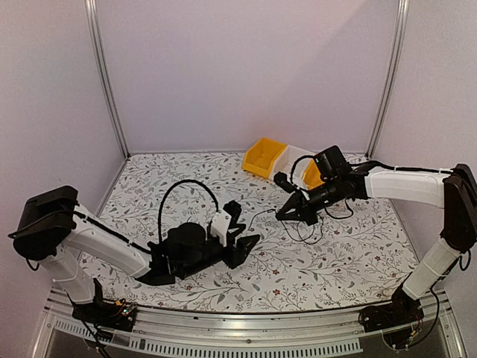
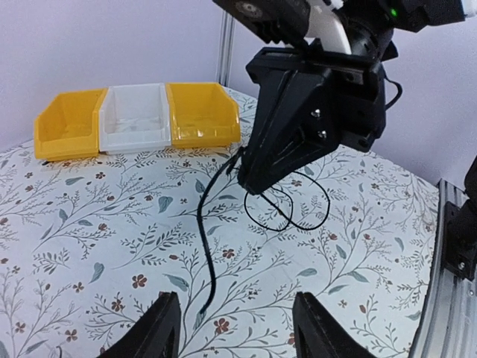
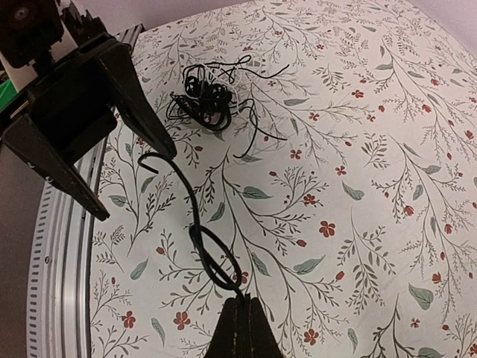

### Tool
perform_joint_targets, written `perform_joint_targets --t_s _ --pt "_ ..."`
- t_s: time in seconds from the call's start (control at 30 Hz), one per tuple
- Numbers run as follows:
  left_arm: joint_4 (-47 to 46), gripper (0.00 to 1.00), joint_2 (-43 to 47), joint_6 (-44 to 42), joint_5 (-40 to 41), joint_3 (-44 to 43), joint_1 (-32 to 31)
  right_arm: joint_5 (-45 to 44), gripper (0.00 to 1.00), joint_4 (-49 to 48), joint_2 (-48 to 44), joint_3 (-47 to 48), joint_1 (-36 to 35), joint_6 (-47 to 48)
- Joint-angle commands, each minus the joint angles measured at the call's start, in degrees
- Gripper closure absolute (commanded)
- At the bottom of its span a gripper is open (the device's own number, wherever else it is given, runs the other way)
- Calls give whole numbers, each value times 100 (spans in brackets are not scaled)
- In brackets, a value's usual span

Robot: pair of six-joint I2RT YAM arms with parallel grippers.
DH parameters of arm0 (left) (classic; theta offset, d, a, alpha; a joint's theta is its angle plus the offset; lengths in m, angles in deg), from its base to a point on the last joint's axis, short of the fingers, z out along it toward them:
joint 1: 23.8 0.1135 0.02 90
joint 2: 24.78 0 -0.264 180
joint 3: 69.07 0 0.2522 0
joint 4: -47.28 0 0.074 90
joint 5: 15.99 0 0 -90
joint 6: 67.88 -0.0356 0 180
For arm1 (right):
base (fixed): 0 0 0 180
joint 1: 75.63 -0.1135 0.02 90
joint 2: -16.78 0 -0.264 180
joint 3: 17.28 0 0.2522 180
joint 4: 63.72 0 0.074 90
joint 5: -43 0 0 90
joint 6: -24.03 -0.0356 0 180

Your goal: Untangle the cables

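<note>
Flowery cloth covers the table (image 1: 335, 268), and plain pale walls stand all around it. Three bins (image 2: 134, 130) sit in a row at the far side: yellow, white, yellow.

The right gripper (image 3: 238, 300) has its fingers pressed tight together on a thin black cable (image 2: 203, 231). It holds the cable up off the cloth, near the middle of the table. From there the cable runs down across the table toward the left gripper (image 2: 235, 302). That gripper's fingers are about half open and hold nothing. The cable's loose end curls up just beside one of them, maybe touching it, but that is hard to see.

A small messy clump (image 3: 203, 97) of black cable lies on the cloth past the left gripper.
</note>
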Motion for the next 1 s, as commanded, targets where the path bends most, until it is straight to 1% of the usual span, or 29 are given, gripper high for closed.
perform_joint_targets --t_s 0.0,0.1,0.17,0.27,0.37,0.47,0.6,0.77,0.83,0.93,0.97 --pt "-657 48 -388 160 1312 -327 -394 -87 100 -291 21 3 -39 -386" --pt "-882 49 -866 362 1578 -745 -413 -50 100 -368 41 -41 -39 -473" --pt "-1163 55 -1045 455 1805 -901 -380 -71 100 -421 28 -66 -39 -542" --pt "-1385 67 -1141 486 1791 -1010 -257 -51 100 -462 -13 -84 -39 -619" --pt "-1204 69 -1159 768 1902 -1154 -88 -39 100 -507 -68 -124 -39 -639" --pt "-1189 64 -1237 901 1708 -1256 58 -7 100 -518 -114 -153 -39 -631" --pt "-1266 55 -1388 689 1493 -1448 85 23 100 -520 -143 -164 -39 -635" --pt "-1257 54 -1480 539 1447 -1592 80 92 100 -547 -169 -164 -39 -719" --pt "-1257 50 -1422 404 1408 -1507 31 86 100 -571 -160 -164 -31 -788" --pt "-1347 45 -1151 140 1467 -1080 -124 121 100 -592 -103 -140 1 -895" --pt "-1346 38 -1067 92 1512 -930 -170 140 100 -593 -92 -131 12 -917"
